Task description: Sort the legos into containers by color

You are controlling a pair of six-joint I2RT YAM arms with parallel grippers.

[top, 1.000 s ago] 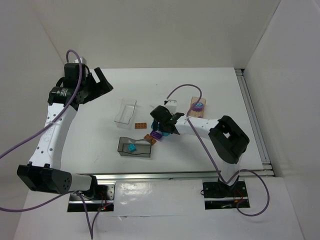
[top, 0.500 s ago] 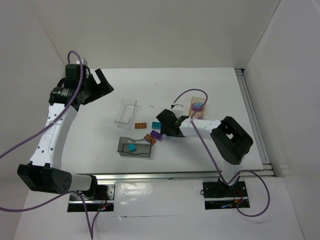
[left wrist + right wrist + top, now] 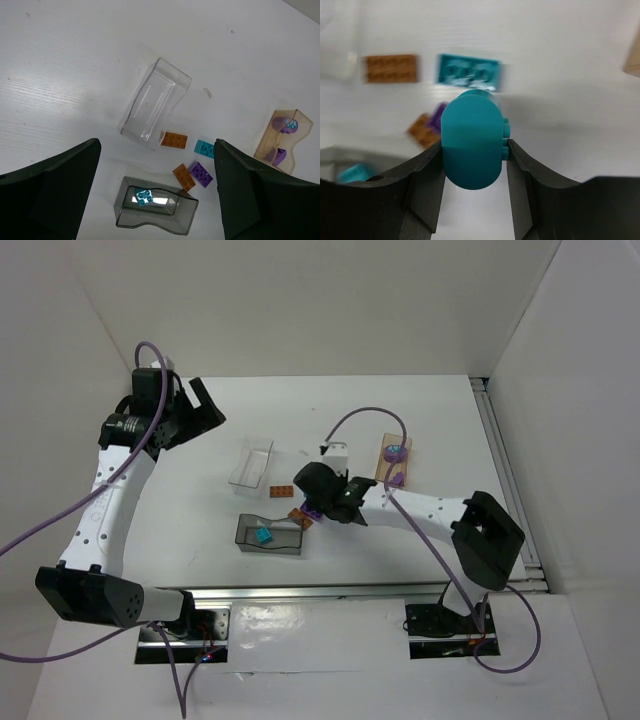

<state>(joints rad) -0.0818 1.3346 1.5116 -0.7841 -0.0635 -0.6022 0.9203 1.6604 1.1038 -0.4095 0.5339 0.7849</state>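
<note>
My right gripper (image 3: 474, 155) is shut on a teal rounded lego (image 3: 472, 147), pinched between both fingers (image 3: 427, 170). Behind it lie a teal brick (image 3: 469, 71), an orange brick (image 3: 391, 68), and a purple (image 3: 438, 116) and an orange (image 3: 421, 131) brick side by side. In the top view my right gripper (image 3: 318, 502) hovers right of the dark-grey tray (image 3: 270, 535), which holds a teal brick (image 3: 263, 537). The clear tray (image 3: 250, 462) is empty. The wooden tray (image 3: 394, 456) holds purple pieces. My left gripper (image 3: 195, 405) is open, high at the far left.
The left wrist view looks down on the clear tray (image 3: 152, 102), the grey tray (image 3: 155, 212) and loose orange (image 3: 174, 140), teal (image 3: 204, 148) and purple (image 3: 201, 174) bricks. White walls close off the table's back and sides. The right arm's elbow (image 3: 487, 540) hangs near the right rail.
My right jaws have closed onto the teal rounded lego, and that arm's elbow has swung to the right. The left arm has stayed still.
</note>
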